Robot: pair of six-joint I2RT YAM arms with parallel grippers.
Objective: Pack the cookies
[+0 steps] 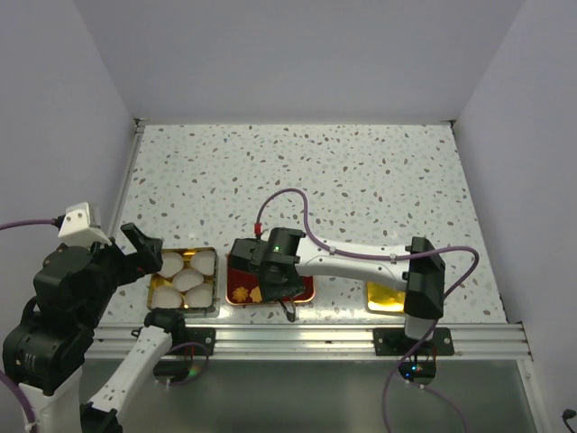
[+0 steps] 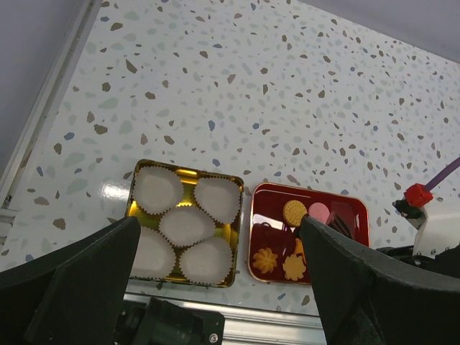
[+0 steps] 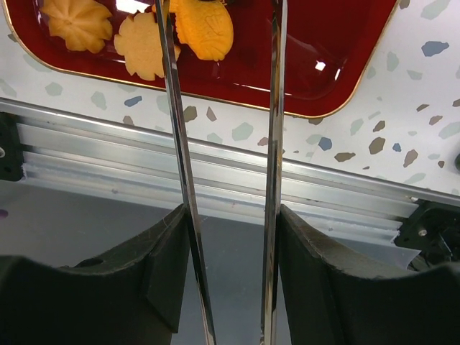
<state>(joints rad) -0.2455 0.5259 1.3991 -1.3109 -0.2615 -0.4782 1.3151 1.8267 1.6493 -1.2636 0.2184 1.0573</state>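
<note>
The cookies lie in a red tray (image 1: 307, 290) at the table's near edge. In the left wrist view the tray (image 2: 345, 198) holds a round yellow cookie (image 2: 294, 210), a pink one (image 2: 318, 211) and two flower-shaped ones (image 2: 264, 260). My right gripper (image 1: 270, 278) hovers over the tray. Its long metal blades (image 3: 167, 108) stand apart, with an orange cookie (image 3: 205, 29) between them, against the left blade only. Flower cookies (image 3: 75, 20) lie left of the blades. My left gripper (image 2: 219, 237) is wide open and empty above the gold tin (image 2: 187, 171).
The gold tin (image 1: 180, 252) left of the tray holds several white paper cups (image 2: 187, 224). A gold lid (image 1: 386, 298) lies right of the tray, beside the right arm's base. An aluminium rail (image 3: 215, 169) runs along the near table edge. Walls close the left, right and back.
</note>
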